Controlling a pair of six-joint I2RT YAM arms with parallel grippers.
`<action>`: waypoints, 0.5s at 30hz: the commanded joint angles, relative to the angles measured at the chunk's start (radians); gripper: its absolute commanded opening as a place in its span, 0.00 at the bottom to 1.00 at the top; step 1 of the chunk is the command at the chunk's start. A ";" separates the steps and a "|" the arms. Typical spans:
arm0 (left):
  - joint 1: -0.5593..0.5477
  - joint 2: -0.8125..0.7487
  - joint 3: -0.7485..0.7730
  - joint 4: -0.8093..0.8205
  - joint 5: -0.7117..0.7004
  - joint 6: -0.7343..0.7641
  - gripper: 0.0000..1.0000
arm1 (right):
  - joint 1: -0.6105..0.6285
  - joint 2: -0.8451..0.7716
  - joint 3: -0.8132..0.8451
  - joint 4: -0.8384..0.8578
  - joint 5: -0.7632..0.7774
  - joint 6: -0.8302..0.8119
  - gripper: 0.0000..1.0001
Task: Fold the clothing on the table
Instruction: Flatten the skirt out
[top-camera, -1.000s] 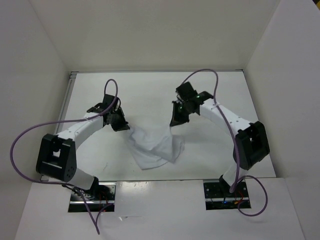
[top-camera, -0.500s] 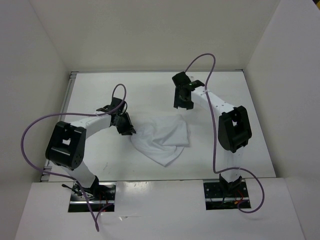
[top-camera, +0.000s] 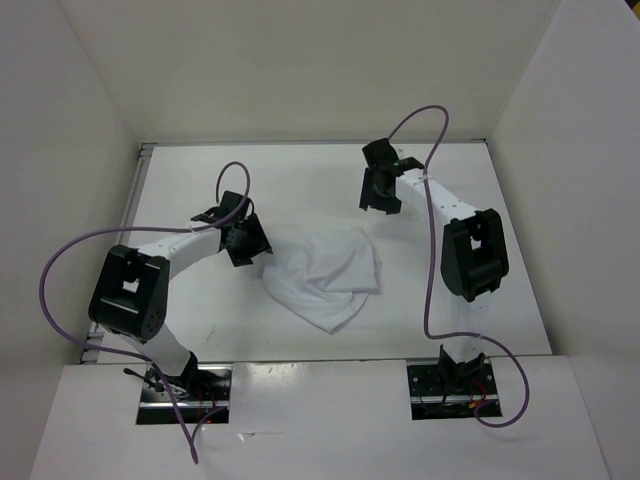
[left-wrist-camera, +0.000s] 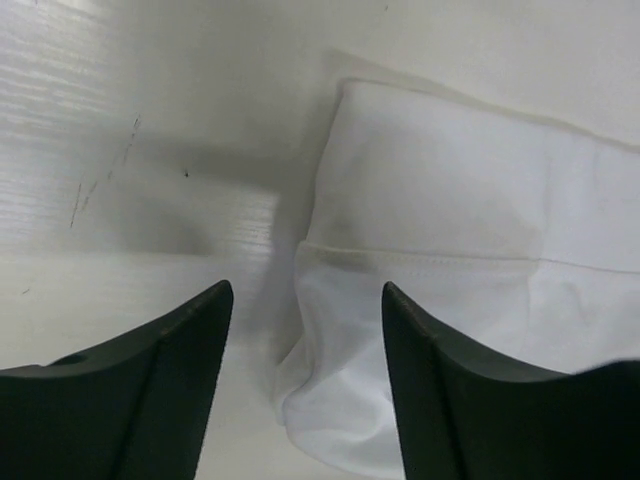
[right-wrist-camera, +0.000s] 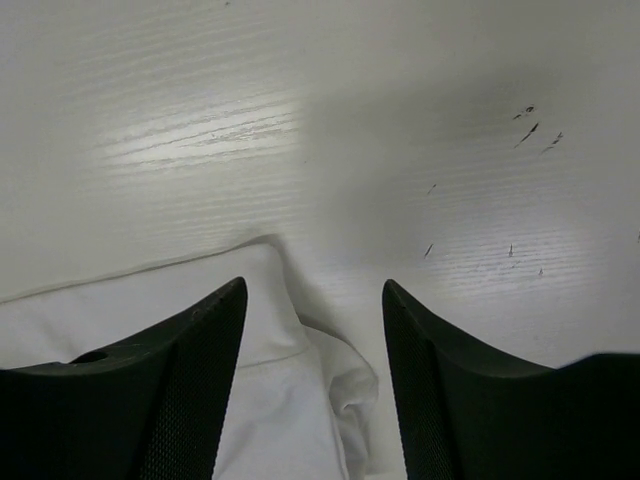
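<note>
Near the middle of the large glossy white table (top-camera: 300, 180), the plain white wrinkled fabric garment (top-camera: 322, 278) lies flat as a layered bundle, its upper panel doubled over the lower one. A second earlier it hung lifted and stretched between the two arms; it has since been laid down and let go, so one fold appears complete, though the loose lower corner suggests that a further fold or some squaring-up remains.

The left gripper (top-camera: 247, 240) sits just beside the garment's left edge. Its two dark fingers are spread well apart with nothing between them but bare table and the cloth's hemmed edge below, and they are not seen to touch it.

The right gripper (top-camera: 378, 190) stands near the garment's far right corner, drawn back from it. Its fingers likewise gape wide, and its wrist view shows only the corner of the cloth and scuffed table beneath them. Neither gripper has hold of anything.
</note>
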 joint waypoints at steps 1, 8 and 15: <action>-0.001 0.032 0.042 0.040 -0.030 -0.007 0.66 | -0.044 0.016 -0.009 0.076 -0.085 -0.023 0.61; -0.001 0.075 0.040 0.095 -0.031 -0.038 0.55 | -0.063 0.025 -0.029 0.108 -0.159 -0.032 0.60; -0.001 0.116 0.074 0.105 -0.051 -0.047 0.43 | -0.063 0.025 -0.047 0.119 -0.179 -0.041 0.59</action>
